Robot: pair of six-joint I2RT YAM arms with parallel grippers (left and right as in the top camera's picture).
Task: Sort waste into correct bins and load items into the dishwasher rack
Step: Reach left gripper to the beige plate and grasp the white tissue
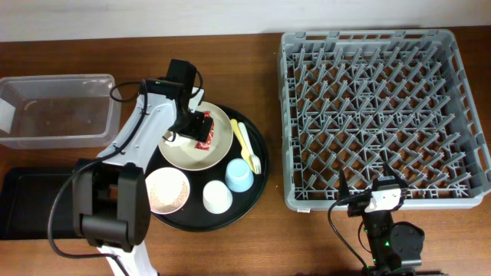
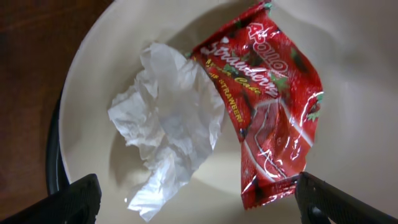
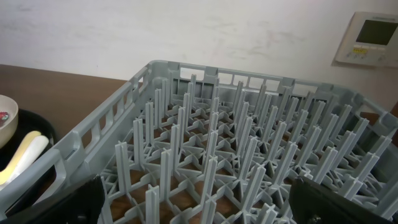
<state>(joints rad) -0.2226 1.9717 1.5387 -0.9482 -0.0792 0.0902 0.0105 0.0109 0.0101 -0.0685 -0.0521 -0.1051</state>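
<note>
My left gripper (image 2: 199,202) hangs open just above the large cream bowl-plate (image 2: 373,124), nothing between its fingers. On that plate lie a crumpled white napkin (image 2: 168,118) and a red foil wrapper (image 2: 267,106), side by side and touching. In the overhead view the left gripper (image 1: 199,125) covers the napkin, and the wrapper (image 1: 205,141) peeks out beside it. My right gripper (image 3: 199,199) is open at the near edge of the grey dishwasher rack (image 3: 236,143), empty.
The round black tray (image 1: 257,180) carries the plate, a pale bowl (image 1: 167,190) with a speckled inside, a white cup (image 1: 217,196), a blue cup (image 1: 239,175) and yellow cutlery (image 1: 247,146). The clear box (image 1: 57,107) and shallow black tray (image 1: 31,199) are at the left.
</note>
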